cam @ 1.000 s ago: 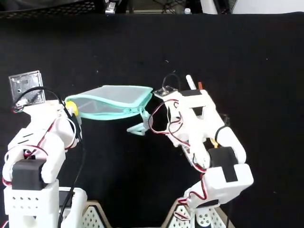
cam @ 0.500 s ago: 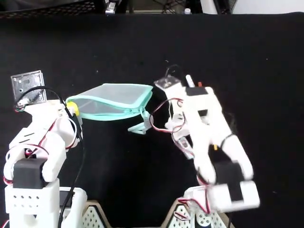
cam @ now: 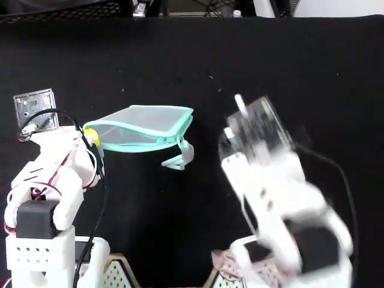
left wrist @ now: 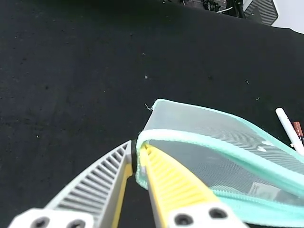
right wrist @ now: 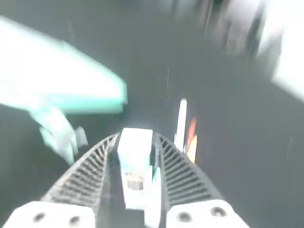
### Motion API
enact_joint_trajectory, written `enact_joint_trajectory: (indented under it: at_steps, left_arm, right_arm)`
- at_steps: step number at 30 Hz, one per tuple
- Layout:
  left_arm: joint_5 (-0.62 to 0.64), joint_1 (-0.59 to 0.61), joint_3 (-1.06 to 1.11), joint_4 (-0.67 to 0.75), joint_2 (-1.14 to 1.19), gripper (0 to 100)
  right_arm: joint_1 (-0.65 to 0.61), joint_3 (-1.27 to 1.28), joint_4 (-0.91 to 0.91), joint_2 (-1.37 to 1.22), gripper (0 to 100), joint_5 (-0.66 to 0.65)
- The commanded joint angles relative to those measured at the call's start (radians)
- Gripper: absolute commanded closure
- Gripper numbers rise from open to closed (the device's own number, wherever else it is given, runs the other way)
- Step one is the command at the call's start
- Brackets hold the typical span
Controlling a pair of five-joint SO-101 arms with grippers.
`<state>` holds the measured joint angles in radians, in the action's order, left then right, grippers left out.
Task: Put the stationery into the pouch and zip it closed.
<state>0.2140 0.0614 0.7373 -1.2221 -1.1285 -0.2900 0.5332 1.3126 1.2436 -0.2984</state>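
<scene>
A mint mesh pouch [cam: 144, 129] lies left of the table's middle, its mouth toward the near edge of the table and a strap [cam: 177, 159] trailing at its near right corner. My left gripper [cam: 90, 137] is shut on the pouch's left edge; in the left wrist view the yellow and white fingers pinch the pouch [left wrist: 223, 152] at its rim. My right gripper [cam: 255, 117] is blurred, to the right of the pouch, shut on a small white block [right wrist: 135, 161]. Just beyond it lie a white pen [cam: 240, 102] and an orange pen [right wrist: 191, 142].
The black table [cam: 312, 72] stretches wide behind and to the right of the arms. Both arm bases stand at the near edge. The pouch's strap [right wrist: 57, 133] lies between the pouch and the right arm.
The right arm has shut its gripper on the white block and lifted it, and is blurred. The left arm and pouch have stayed put.
</scene>
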Motion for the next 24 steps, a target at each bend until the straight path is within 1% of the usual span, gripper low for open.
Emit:
enact_joint_trajectory:
  at_steps: [1, 3, 5, 7, 10, 16, 19, 24]
  left_arm:
    - [0.003, -0.015, -0.005, 0.005, 0.006, 97]
    - [0.003, -0.024, -0.022, -0.008, 0.006, 97]
    - [0.003, -0.041, -0.054, -0.051, 0.006, 97]
    - [0.003, -0.071, -0.079, -0.086, 0.006, 97]
    - [0.003, -0.088, -0.082, -0.091, 0.006, 97]
    - [0.003, -0.094, -0.076, -0.087, 0.006, 97]
    - [0.003, -0.094, -0.076, -0.087, 0.006, 97]
    - [0.003, -0.094, -0.077, -0.087, 0.006, 97]
  right_arm:
    - [-0.207, 0.008, -0.149, 0.056, 98.6, 0.066]
    - [-0.259, 0.031, -0.227, 0.035, 98.6, 0.069]
    - [-0.295, 0.028, -0.267, -0.001, 98.6, 0.069]
    - [-0.347, 0.004, -0.275, -0.038, 98.6, 0.069]
    - [-0.436, -0.047, -0.267, -0.104, 98.6, 0.069]
    - [-0.52, -0.081, -0.267, -0.243, 98.6, 0.069]
    - [-0.566, -0.084, -0.27, -0.272, 98.6, 0.068]
    - [-0.591, -0.077, -0.285, -0.294, 98.6, 0.066]
